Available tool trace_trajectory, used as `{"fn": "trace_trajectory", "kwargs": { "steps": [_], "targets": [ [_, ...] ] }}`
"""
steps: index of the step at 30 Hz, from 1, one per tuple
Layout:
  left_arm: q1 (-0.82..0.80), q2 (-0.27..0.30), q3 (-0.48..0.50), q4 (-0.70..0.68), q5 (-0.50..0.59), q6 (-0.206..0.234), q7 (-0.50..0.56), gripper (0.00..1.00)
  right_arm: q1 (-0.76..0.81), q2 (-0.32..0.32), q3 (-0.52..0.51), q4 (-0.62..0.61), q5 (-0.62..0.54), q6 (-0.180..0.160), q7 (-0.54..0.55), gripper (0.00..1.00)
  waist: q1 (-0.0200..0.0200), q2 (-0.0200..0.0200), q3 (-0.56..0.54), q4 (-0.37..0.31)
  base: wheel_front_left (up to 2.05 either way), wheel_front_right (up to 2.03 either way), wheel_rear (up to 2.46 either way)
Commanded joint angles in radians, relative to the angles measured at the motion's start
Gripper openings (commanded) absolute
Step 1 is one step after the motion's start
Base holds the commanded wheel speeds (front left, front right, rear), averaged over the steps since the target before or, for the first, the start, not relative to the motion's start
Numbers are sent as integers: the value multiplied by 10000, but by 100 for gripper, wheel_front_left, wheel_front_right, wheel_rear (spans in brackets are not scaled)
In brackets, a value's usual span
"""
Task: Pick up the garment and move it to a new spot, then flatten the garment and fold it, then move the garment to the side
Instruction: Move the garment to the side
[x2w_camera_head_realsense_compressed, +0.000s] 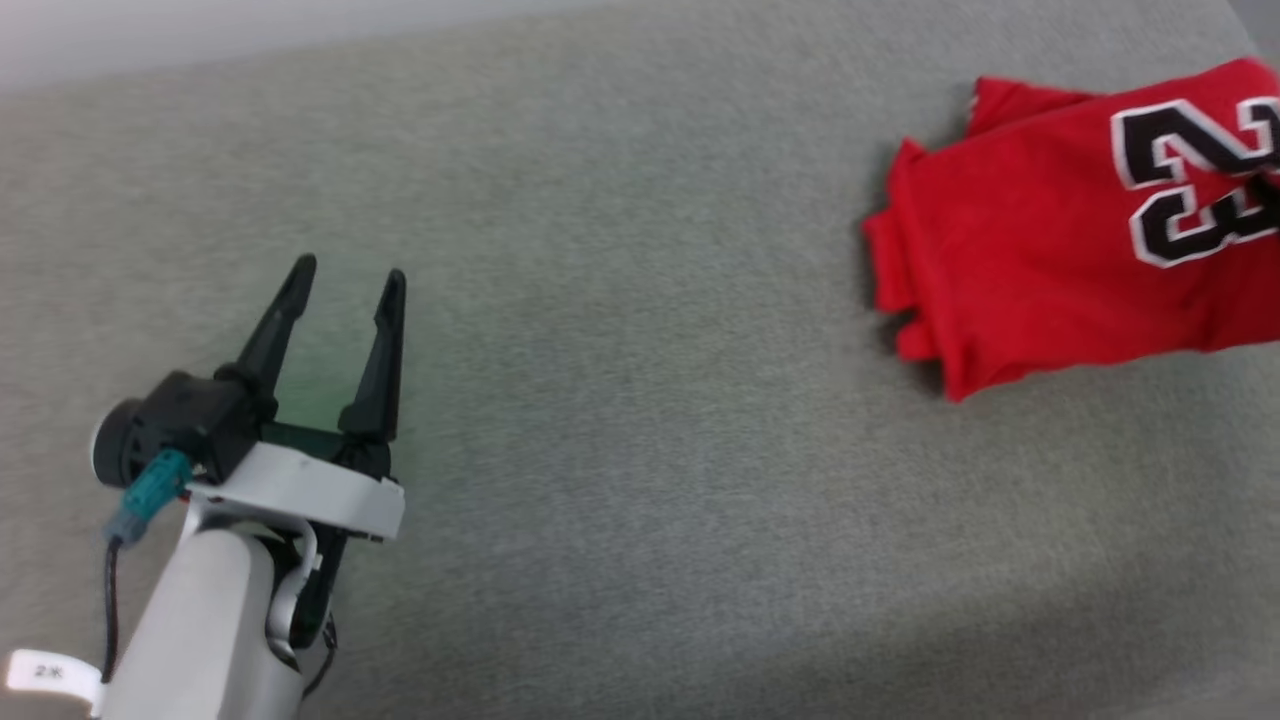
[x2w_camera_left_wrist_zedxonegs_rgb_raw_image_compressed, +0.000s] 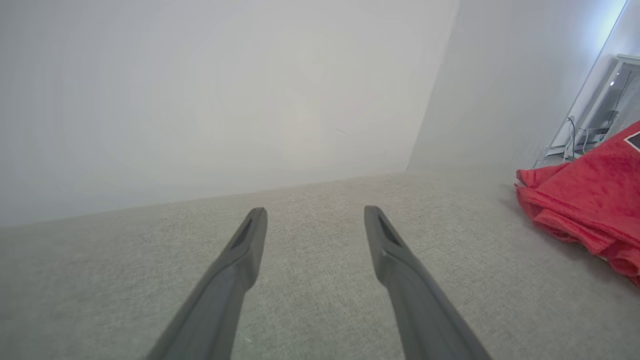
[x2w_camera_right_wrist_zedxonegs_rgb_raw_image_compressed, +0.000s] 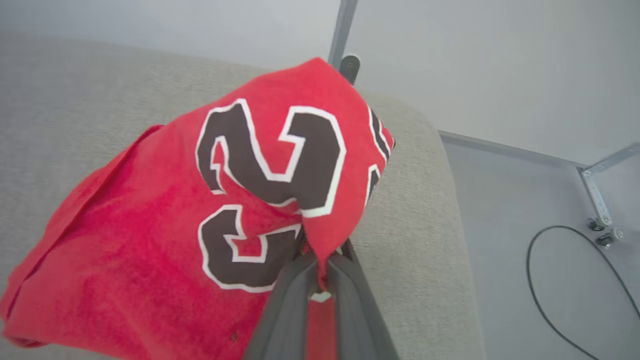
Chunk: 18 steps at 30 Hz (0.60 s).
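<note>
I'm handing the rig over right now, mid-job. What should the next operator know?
Grippers: left gripper open and holding nothing, over the grey surface, well apart from the shirt. The right gripper is shut on a pinched fold of the shirt.
Shirt: folded, at the right end of the surface.
Done: folding, by the look of it.
Left: finish moving it aside, then release.

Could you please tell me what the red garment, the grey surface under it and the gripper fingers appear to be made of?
The garment: soft, matte fabric, perhaps fleecy knit; fuzzy nap, limp folds. The grey surface: woven upholstery-like cloth, matte, with a fine flecked weave. The fingers of the left gripper: dark, smooth, likely moulded plastic, though coated metal is possible.
</note>
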Motion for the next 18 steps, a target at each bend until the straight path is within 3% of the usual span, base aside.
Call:
{"fn": "trace_trajectory", "kwargs": {
  "steps": [1, 12, 18],
  "targets": [
    [-114, 59, -19, 5, 73, -24, -2, 100, -176, -50, 71, 64, -7, -11, -135, 0, 0, 0, 492, -488, 0, 0, 0],
    [-665, 355, -355, -58, 99, -24, 85, 100, -1388, -672, 1263, 1623, 90, -11, -1532, 0, 0, 0, 1243, -758, 0, 0, 0],
    [-897, 430, -470, -190, 91, -25, 178, 100, -2048, -704, 1923, 2573, -236, -11, -2321, 0, 0, 0, 1646, -665, 0, 0, 0]
  ]
}}
